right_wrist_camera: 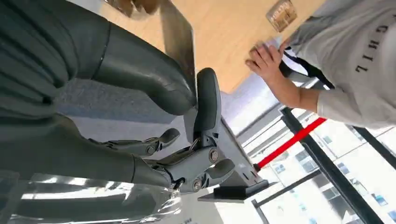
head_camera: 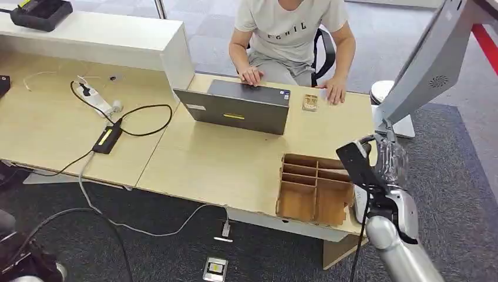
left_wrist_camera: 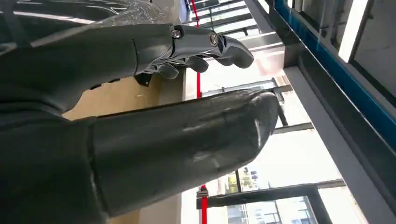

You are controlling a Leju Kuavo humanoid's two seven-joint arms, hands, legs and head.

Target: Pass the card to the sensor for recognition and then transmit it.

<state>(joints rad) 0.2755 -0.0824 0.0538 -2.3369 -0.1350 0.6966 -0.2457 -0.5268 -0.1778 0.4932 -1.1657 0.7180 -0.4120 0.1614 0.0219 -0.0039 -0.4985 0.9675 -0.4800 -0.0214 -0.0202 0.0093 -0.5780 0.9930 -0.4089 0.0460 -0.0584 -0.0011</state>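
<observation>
Your right hand [head_camera: 389, 171] is raised past the near right corner of the surface [head_camera: 235, 158], and its fingers [right_wrist_camera: 208, 98] pinch the card [head_camera: 354, 161] by one end. The rest of the card sticks out beyond the fingertips, on the side toward the laptop [head_camera: 235, 106].

**What could go wrong**
- The pinch looks narrow, catching only the card's edge. A quick swing or a knock could twist the card or let it slip out.
- A wooden divided tray [head_camera: 314, 191] lies just below and beside the fingers. If the hand dips, the free end of the card could catch the tray's wall.
- A tall grey slanted panel on a stand [head_camera: 431, 64] rises just beyond the fingers, but the sensor is probably the small white device right beside the tray. Coming in at a slant could strike its edge or show it the wrong face of the card.
- A person sits across the surface, one hand [head_camera: 336, 93] resting flat beyond the fingertips. A long reach would crowd that hand.

**The card**
It is a thin, flat, dark rectangle with a slight sheen. It looks stiff and stands tilted in the pinch. No print on it can be read.

Your left hand [left_wrist_camera: 154, 93] holds nothing. Its fingers are lightly bent and stand apart from the thumb.
</observation>
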